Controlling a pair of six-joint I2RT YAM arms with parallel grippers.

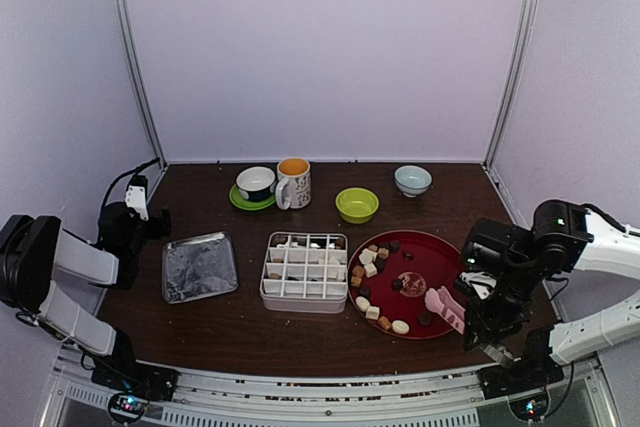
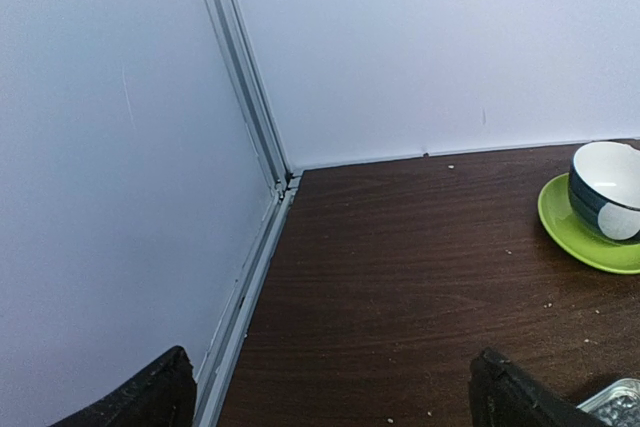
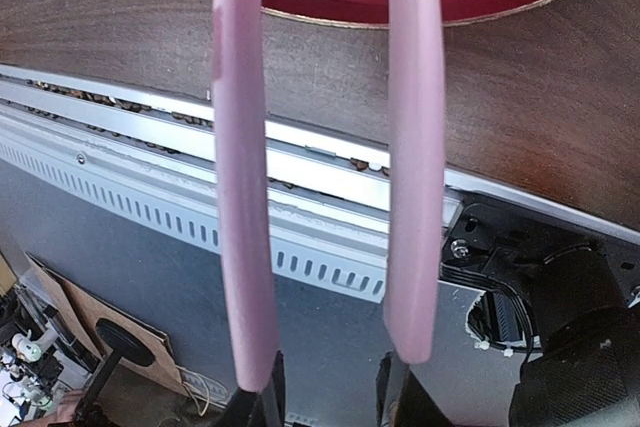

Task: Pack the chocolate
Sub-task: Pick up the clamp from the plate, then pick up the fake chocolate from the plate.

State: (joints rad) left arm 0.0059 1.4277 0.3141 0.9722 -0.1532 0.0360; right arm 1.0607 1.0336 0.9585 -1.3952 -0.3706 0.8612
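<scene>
Cream chocolate oval (image 1: pixel 400 327), long axis left-right

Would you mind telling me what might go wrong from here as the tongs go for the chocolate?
The pink tongs stick far out from the right gripper, so their tips may wobble and miss. The chocolate pieces lie close together along the rim of the red plate, so neighbours could get nudged off.

Left hand (image 2: pixel 330 397) spread wide, right hand (image 3: pixel 325 399) clamped on pink tongs (image 3: pixel 245 197)
</scene>
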